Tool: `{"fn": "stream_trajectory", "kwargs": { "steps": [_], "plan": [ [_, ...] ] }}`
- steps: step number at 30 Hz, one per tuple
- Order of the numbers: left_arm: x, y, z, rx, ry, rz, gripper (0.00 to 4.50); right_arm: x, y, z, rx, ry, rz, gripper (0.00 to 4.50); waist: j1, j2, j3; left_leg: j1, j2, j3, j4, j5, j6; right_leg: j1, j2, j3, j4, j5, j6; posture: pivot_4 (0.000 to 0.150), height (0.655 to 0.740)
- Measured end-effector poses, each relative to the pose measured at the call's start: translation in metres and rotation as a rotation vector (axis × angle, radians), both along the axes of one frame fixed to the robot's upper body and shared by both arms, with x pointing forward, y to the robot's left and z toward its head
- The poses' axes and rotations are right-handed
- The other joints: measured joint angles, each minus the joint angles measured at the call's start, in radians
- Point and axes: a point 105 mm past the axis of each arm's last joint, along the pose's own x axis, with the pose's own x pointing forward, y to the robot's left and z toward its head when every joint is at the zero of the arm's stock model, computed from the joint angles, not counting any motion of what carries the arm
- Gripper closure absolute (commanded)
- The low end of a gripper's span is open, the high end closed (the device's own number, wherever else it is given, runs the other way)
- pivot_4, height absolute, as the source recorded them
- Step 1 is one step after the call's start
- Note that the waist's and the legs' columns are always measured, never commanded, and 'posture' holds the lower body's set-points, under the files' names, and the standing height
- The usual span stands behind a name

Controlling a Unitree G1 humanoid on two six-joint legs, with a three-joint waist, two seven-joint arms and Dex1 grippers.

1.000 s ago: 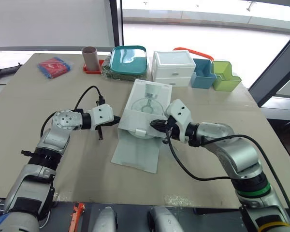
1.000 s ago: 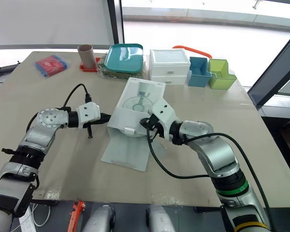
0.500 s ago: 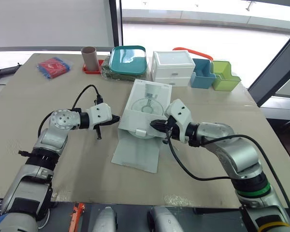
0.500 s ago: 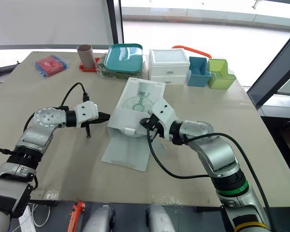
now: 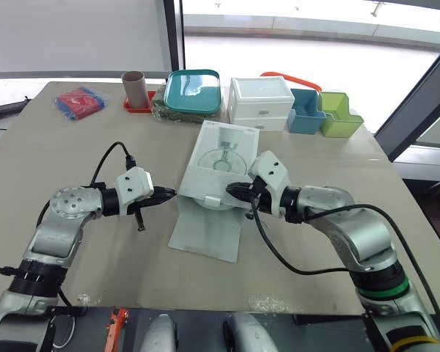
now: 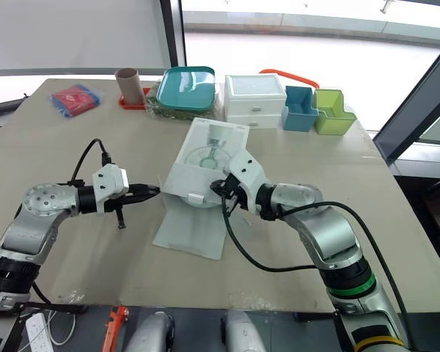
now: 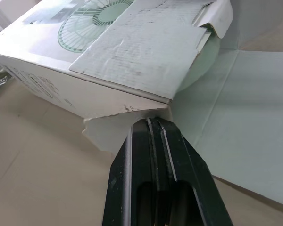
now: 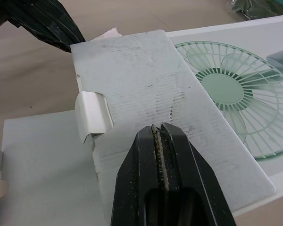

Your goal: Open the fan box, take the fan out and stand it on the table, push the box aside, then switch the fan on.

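Peeking from under the fan box (image 5: 220, 147) flap, the fan (image 7: 203, 59) is mostly hidden from you; left tool (image 5: 169, 193) and right tool (image 5: 232, 188) flank it, both closed, empty.

An office-like lab: a worktable (image 5: 59, 147) by large windows (image 5: 315, 44), lined with desk drawers (image 5: 262, 103) and bins (image 5: 342, 117).

**Largely Under Wraps**

Tucked beneath the flap (image 7: 146, 47) of the fan box (image 5: 218, 163), with only a pale green rim, probably the fan (image 7: 203, 55), peeking out. Too fine to read: lettering (image 7: 35, 82) on the box's side. Cropped at the lower edge: an orange-handled tool (image 5: 117, 323).
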Motion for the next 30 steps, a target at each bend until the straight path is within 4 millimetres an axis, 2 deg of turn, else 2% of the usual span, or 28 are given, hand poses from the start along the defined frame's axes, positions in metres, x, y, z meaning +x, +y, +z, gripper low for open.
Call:
{"fn": "stream_trajectory", "kwargs": {
  "steps": [5, 9, 11, 16, 23, 28, 30],
  "plan": [
    [-0.009, 0.000, 0.005, -0.031, 0.015, 0.007, 4.50, 0.000, 0.005, 0.000, 0.001, 0.000, 0.022, 4.45, -0.003, 0.000, 0.000, 0.000, 0.000, 0.001, 0.000, 0.000, 0.000, 0.000, 0.000, 0.001, 0.000, 0.000, 0.000, 0.150, 0.7400],
    [-0.034, -0.002, 0.008, -0.109, 0.097, -0.006, 4.50, 0.001, 0.008, 0.000, -0.001, -0.001, 0.034, 4.45, -0.004, 0.000, 0.000, 0.000, 0.001, 0.000, -0.001, 0.000, 0.000, 0.000, 0.000, 0.000, 0.000, 0.000, 0.000, 0.150, 0.7400],
    [-0.039, -0.006, 0.008, -0.126, 0.112, -0.014, 4.50, 0.001, 0.008, 0.000, -0.001, 0.000, 0.038, 4.45, -0.002, 0.000, 0.000, 0.000, 0.001, 0.000, 0.000, 0.000, 0.000, 0.000, 0.000, 0.000, 0.000, 0.000, 0.000, 0.150, 0.7400],
    [-0.065, -0.022, 0.015, -0.202, 0.171, -0.070, 4.50, 0.002, 0.010, 0.000, 0.000, -0.001, 0.049, 4.45, -0.002, 0.000, 0.000, 0.001, 0.001, 0.000, 0.000, 0.000, 0.000, 0.000, 0.000, 0.001, 0.000, 0.000, 0.000, 0.150, 0.7400],
    [-0.077, -0.034, 0.013, -0.262, 0.234, -0.056, 4.50, 0.003, 0.011, -0.001, 0.002, 0.005, 0.060, 4.45, -0.004, 0.000, 0.000, 0.001, 0.001, 0.001, 0.000, 0.000, 0.000, 0.000, 0.001, 0.001, 0.000, 0.000, 0.000, 0.150, 0.7400],
    [-0.091, -0.049, 0.008, -0.316, 0.321, -0.088, 4.50, 0.003, 0.013, 0.000, 0.007, 0.006, 0.064, 4.45, -0.003, 0.000, 0.000, 0.001, 0.001, 0.001, 0.000, 0.000, 0.000, 0.000, 0.000, 0.001, 0.000, 0.000, 0.000, 0.150, 0.7400],
    [-0.096, -0.060, 0.004, -0.393, 0.392, -0.079, 4.50, 0.002, 0.013, -0.001, 0.005, 0.008, 0.067, 4.45, -0.003, 0.000, 0.000, 0.001, 0.001, 0.001, 0.000, 0.000, 0.000, 0.000, 0.000, 0.002, 0.000, 0.000, 0.000, 0.150, 0.7400]
  ]
}}
